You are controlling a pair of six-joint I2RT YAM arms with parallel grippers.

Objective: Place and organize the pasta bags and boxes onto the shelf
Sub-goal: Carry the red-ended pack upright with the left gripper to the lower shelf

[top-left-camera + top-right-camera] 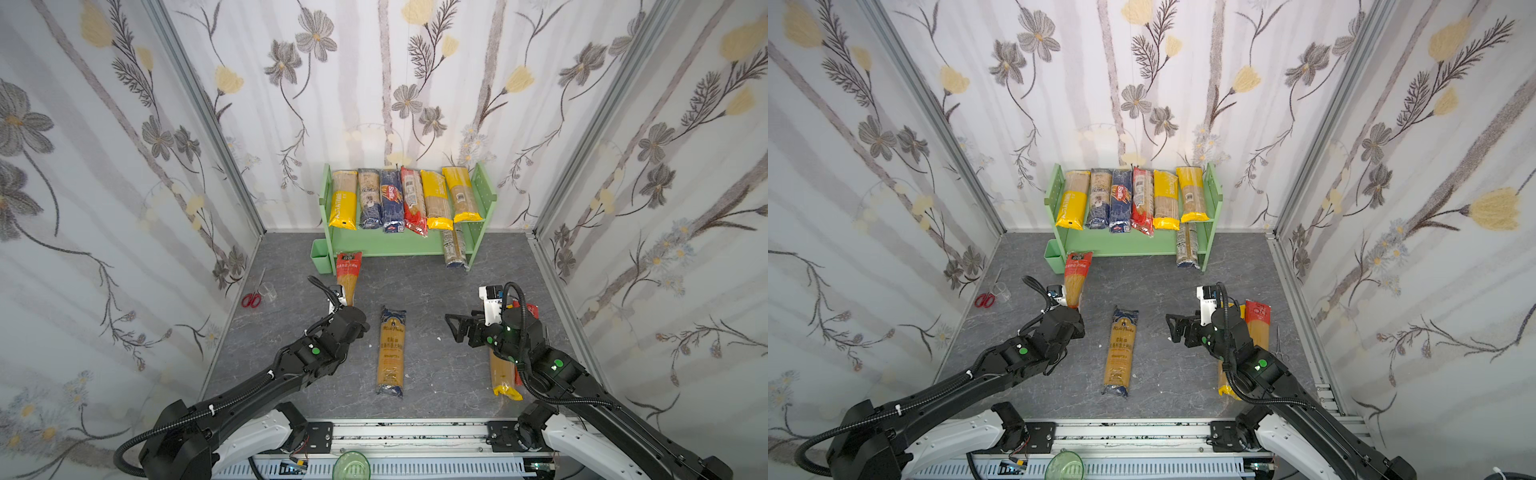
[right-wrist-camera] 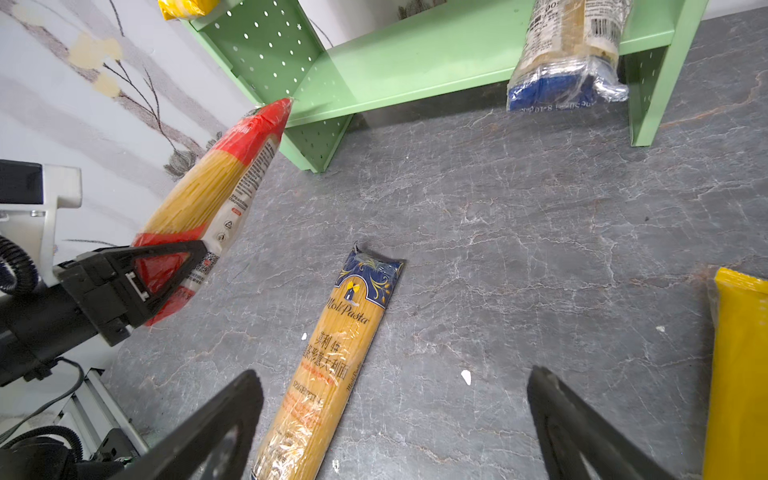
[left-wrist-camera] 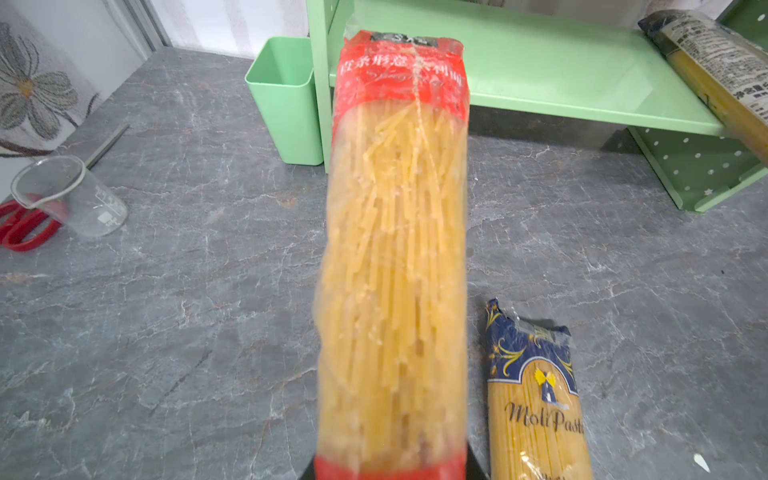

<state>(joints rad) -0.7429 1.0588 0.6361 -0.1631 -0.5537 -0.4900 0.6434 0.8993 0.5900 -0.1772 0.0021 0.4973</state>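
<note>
A clear pasta bag with red ends (image 1: 348, 276) (image 3: 395, 249) hangs above the floor. My left gripper (image 2: 174, 270) is shut on its near red end. Its far end reaches the left front corner of the light green shelf (image 1: 399, 245) (image 1: 1129, 243). Several packs lie side by side on the top tier. One navy-ended bag (image 1: 454, 247) (image 2: 569, 54) sticks out of the lower tier at the right. A navy-ended Moli Pasta bag (image 1: 391, 351) (image 2: 332, 361) lies on the floor between the arms. Just right of it my right gripper (image 1: 455, 328) (image 2: 395, 374) hovers open and empty.
A yellow-ended bag (image 1: 503, 378) and a red-ended one (image 1: 1257, 320) lie under the right arm. A small green cup (image 1: 321, 257) hangs at the shelf's left side. Red scissors (image 1: 251, 299) and a clear beaker (image 3: 70, 195) sit by the left wall.
</note>
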